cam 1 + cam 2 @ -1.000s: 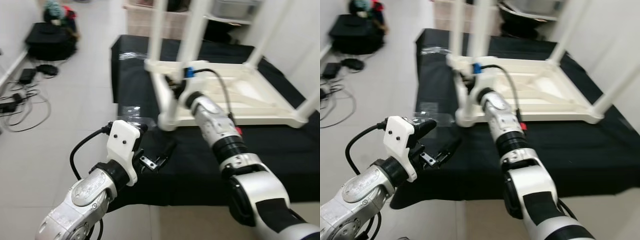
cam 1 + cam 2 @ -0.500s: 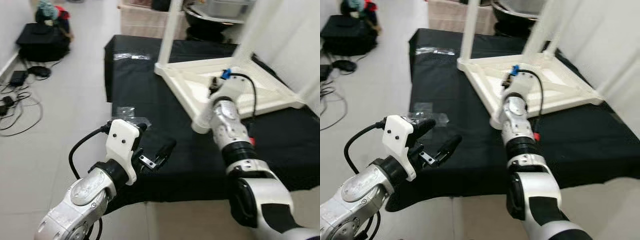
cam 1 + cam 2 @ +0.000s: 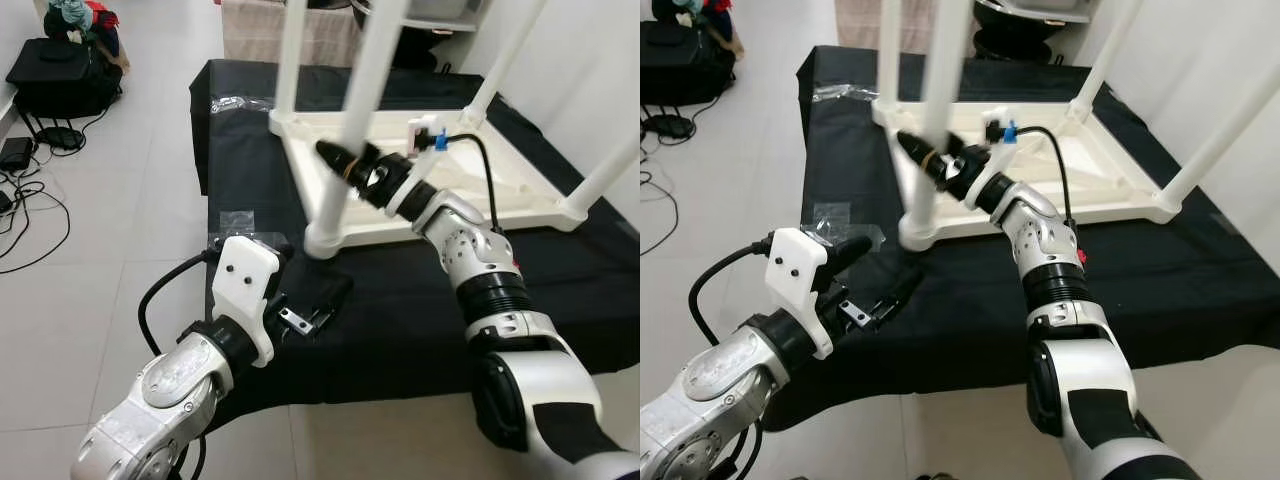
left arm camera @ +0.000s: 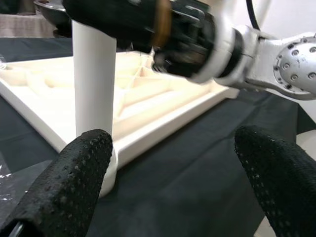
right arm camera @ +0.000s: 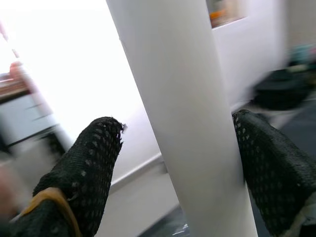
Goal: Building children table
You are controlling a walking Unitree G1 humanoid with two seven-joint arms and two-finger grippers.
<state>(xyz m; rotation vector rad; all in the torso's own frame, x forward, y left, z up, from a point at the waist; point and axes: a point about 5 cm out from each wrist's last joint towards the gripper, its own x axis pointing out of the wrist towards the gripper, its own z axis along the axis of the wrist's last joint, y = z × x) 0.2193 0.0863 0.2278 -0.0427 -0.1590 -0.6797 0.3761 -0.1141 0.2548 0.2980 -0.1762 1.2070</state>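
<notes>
A white children's table [image 3: 480, 190] lies upside down on a black cloth [image 3: 400, 320], its legs pointing up. My right gripper [image 3: 345, 165] reaches across the frame to the near left leg [image 3: 345, 110]. That leg [image 5: 187, 123] stands between its two black fingers, one finger [image 5: 266, 163] against it and the other [image 5: 89, 168] a little apart, so the gripper is open. My left gripper [image 3: 312, 308] hovers low over the cloth's front left corner, open and empty, and faces the foot of the same leg [image 4: 94, 84].
Clear plastic bags [image 3: 240, 220] lie on the cloth near the left gripper and at the far corner [image 3: 235, 100]. On the tiled floor to the left are a black bag [image 3: 60, 75] and cables [image 3: 20, 200]. A white wall rises on the right.
The view has swung and the table now sits differently in it. My right gripper has turned about the near left leg. The left arm has held still.
</notes>
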